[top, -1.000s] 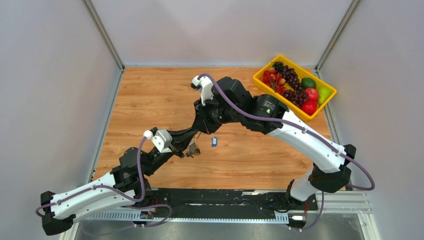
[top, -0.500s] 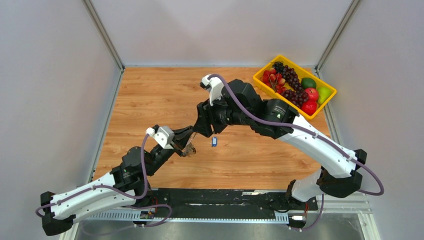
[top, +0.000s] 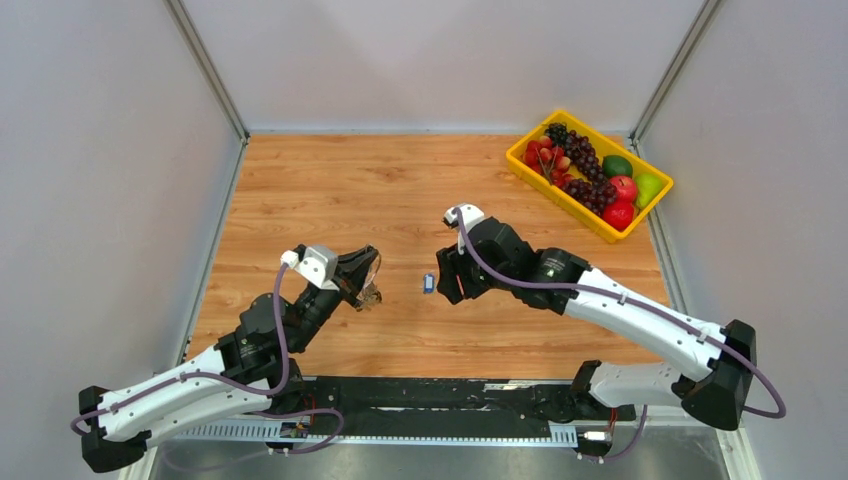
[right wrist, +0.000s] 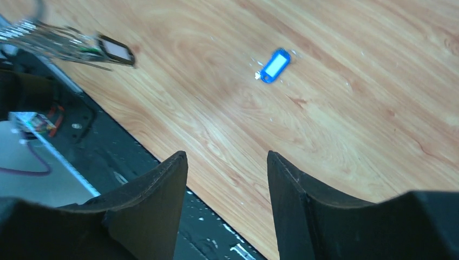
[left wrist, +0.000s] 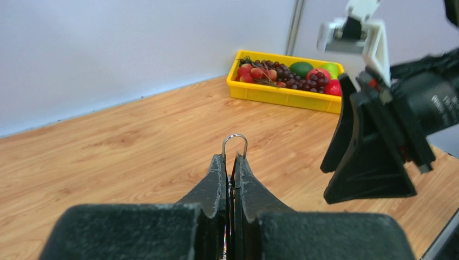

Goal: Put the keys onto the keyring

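Note:
My left gripper (top: pixel 366 276) is shut on the keyring (left wrist: pixel 235 143); its thin silver loop pokes out above the closed fingertips (left wrist: pixel 218 168). A bunch of silvery keys (top: pixel 369 296) hangs from it; in the right wrist view the bunch (right wrist: pixel 54 42) carries a black tag (right wrist: pixel 115 50). A blue key tag (top: pixel 428 283) lies loose on the wooden table, also in the right wrist view (right wrist: pixel 274 66). My right gripper (top: pixel 443 282) is open and empty, just right of the blue key tag; its fingers (right wrist: pixel 162 184) stand wide apart.
A yellow tray (top: pixel 530 166) of fruit stands at the table's back right, also in the left wrist view (left wrist: pixel 281 96). The black base rail (top: pixel 450 395) runs along the near edge. The right gripper's body (left wrist: pixel 373 157) fills the right of the left wrist view.
My right arm has pulled back from the left gripper to the right and nearer, stopping beside the blue key tag. My left gripper has moved slightly, still holding the keyring.

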Action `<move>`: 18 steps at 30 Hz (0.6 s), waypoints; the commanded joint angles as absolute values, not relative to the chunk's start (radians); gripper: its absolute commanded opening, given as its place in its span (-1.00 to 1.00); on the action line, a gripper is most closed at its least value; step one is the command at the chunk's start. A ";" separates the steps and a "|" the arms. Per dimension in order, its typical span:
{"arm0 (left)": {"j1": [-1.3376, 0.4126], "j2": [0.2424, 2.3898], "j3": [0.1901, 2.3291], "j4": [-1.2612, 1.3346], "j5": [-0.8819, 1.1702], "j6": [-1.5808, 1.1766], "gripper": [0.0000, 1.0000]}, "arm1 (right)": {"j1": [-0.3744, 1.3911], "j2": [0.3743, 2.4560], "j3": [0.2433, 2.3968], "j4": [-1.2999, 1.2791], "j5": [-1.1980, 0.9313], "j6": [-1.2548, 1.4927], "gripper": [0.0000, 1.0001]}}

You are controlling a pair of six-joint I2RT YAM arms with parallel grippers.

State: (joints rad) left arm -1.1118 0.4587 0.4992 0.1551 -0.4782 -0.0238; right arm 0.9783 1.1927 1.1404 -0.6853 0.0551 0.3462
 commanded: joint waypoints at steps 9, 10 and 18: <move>-1.111 0.440 0.543 0.162 -0.522 -0.047 -0.99 | 0.814 1.293 0.894 -0.275 -0.087 0.169 0.24; -1.111 0.432 0.541 0.160 -0.521 -0.049 -0.99 | 0.797 1.308 0.873 -0.241 -0.115 0.150 0.24; -1.111 0.416 0.532 0.143 -0.490 -0.081 -0.99 | 0.705 1.453 0.827 -0.049 -0.282 0.091 0.35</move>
State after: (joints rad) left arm -1.1118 0.4229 0.4992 0.1295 -0.5098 -0.0505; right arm 0.7391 1.4052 0.8177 -0.2276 -0.1707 0.1421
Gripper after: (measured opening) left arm 0.040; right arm 0.665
